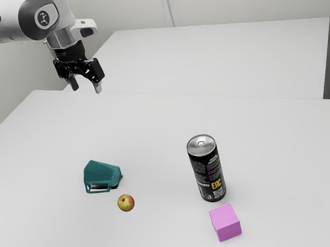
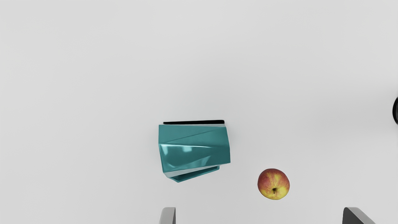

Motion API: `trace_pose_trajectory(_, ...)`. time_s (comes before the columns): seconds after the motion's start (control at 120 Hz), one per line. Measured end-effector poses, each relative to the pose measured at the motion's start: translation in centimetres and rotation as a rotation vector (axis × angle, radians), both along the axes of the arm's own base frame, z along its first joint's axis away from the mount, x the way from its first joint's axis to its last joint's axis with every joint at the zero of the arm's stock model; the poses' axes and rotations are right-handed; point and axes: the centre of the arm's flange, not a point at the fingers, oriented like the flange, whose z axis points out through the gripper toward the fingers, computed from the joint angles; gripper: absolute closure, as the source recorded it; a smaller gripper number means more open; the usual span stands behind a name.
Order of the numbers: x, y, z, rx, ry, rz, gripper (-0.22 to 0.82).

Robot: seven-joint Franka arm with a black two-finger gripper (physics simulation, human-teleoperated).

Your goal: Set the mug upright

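Apple (image 2: 273,182) nr mug (image 2: 194,149), wide gap to can (image 1: 207,173)

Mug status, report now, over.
Gripper open and empty, raised clear of mug. Mug down on its side, not yet upright. Apple close by, not touching it; could crowd a low approach.

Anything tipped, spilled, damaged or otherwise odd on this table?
The teal faceted mug lies on its side instead of standing. In the wrist view, a thin black strip runs alongside it; what that is, I can't tell. I see no spill or damage.
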Motion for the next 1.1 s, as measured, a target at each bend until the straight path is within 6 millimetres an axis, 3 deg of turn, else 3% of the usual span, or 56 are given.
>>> trace_pose_trajectory(0.258,-0.8,0.0,0.0,0.0,0.001,-0.001,0.02)
trace_pose_trajectory(0.367,-1.6,0.9,-0.3,0.0,0.007,0.015,0.02)
trace_pose_trajectory(0.608,-3.3,7.9,-2.3,-0.05,0.035,0.137,0.02)
trace_pose_trajectory(0.767,-4.8,12.6,-5.6,-0.162,0.045,0.218,0.02)
trace_pose_trajectory(1.1,-7.4,18.1,-13.0,-0.448,-0.04,0.321,0.02)
